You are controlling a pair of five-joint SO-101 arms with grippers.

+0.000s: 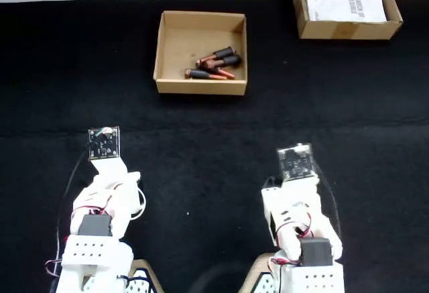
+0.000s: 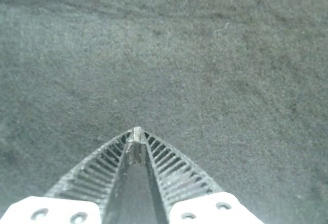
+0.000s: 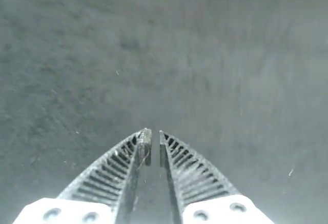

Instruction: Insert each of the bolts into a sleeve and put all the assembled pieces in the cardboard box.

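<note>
Black table (image 1: 201, 145) carrying the cardboard box (image 1: 201, 86) at the far middle, a second box (image 1: 345, 30) holding a printed sheet at the far corner, and two arms (image 1: 100, 206) (image 1: 301, 212) drawn back at the near edge. The assembled pieces (image 1: 214, 65) lay heaped inside the cardboard box. Likely risk: a bolt only partly seated might slip from its sleeve if an arm swung forward and knocked the box. The high view gave boxes and pieces; the wrist views gave pincer states, the left pincer (image 2: 137, 134) clenched on nothing, the right pincer (image 3: 152, 137) all but clenched, a thin slit between its tips, over bare felt.
</note>
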